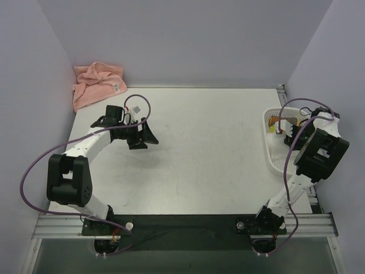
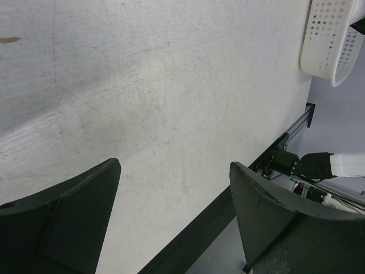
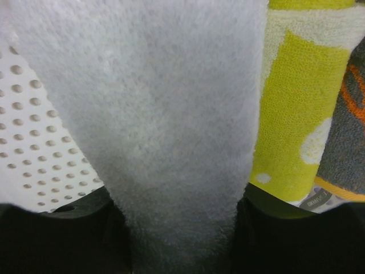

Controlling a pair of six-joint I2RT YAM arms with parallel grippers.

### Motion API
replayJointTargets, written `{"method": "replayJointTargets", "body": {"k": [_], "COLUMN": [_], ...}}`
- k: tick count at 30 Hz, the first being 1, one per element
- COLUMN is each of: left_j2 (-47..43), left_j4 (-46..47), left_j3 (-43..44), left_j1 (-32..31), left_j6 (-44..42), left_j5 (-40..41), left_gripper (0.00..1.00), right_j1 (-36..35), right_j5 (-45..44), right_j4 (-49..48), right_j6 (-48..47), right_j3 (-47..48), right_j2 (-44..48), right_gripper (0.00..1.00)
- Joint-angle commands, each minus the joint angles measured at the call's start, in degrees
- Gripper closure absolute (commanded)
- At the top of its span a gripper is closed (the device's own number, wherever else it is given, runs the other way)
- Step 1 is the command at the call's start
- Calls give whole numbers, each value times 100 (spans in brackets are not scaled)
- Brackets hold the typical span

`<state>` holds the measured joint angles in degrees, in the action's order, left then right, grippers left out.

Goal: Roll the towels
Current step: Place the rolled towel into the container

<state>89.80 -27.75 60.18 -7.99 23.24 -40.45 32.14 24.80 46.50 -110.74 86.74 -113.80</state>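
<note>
The salmon-pink towel [image 1: 97,84] lies crumpled in the table's far left corner, its small white tag showing. My left gripper [image 1: 145,138] hovers over the left part of the table, a little in front of that towel. Its fingers stand wide open with only bare tabletop between them [image 2: 175,165]. My right gripper [image 3: 179,222] is down in the white mesh basket [image 1: 274,154] at the right edge. It is opening around the white towel [image 3: 154,114], whose thick fold fills the gap between both fingers. In the top view the arm partly hides that towel.
Beside the white towel in the basket lie a yellow-green patterned cloth [image 3: 291,114] and a grey cloth with orange lines [image 3: 345,131]. The basket's perforated wall [image 3: 34,154] is at the left. Purple walls close in the table on three sides.
</note>
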Motion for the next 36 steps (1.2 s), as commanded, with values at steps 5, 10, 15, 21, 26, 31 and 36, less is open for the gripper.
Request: {"method": "replayJointTargets", "body": {"k": [5,10,15,21,26,31,36], "left_j2": [46,82,82,-6,20,-15,-15], "left_j4": [94,94,85,6,-47,-73,-82], "left_j3": [99,143,125,204,283,319,371], "left_j1": [52,61,61,69,69,78,87], "left_j6": [-101,-101,-118,-197,-259,-242,-198], "left_j5": [98,90,116,265,257,300,309], "left_gripper": [12,12,12,9,9,9,8], "right_j1": [-85,-111,-208,-208,-191,-182,-155], "right_j5": [-1,-10,-27,-63,43,183,333], "right_j4": [202,61,-106,-124,-124,-124,-132], "right_j6": [413,492,615,588,448,492,676], "right_j3": [572,660,642,502,221,150,203], "right_j2": [-389,-433,-459,-266,111,367,543], "right_gripper": [45,42,19,0,0,0,0]}}
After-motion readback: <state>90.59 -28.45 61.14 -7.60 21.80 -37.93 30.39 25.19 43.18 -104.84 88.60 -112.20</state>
